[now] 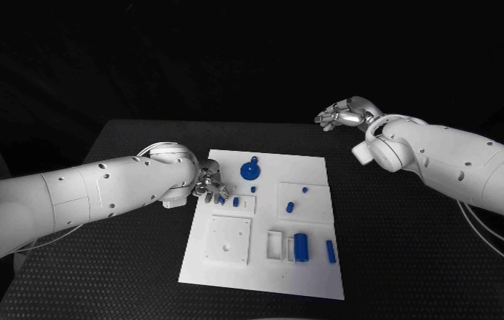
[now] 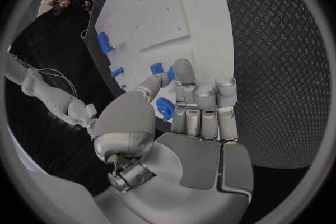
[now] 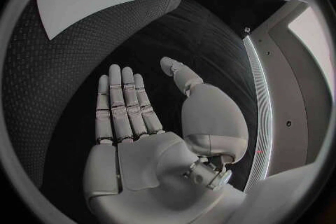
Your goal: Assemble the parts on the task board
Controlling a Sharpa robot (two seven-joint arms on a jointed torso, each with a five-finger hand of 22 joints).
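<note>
Only left robot hand working: left robot hand pinching small blue part at white task board left edge; right robot hand hanging released beyond board. Advising slow, aligned seating.

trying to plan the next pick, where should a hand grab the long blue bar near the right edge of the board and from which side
Pinch the blue bar across its two long sides at mid-length, coming straight down from above. It lies flat and narrow on the task board, with bare white board on both flanks, so fingers should fit either side. The right hand looks open and sits on that side of the table, though far back.
</note>
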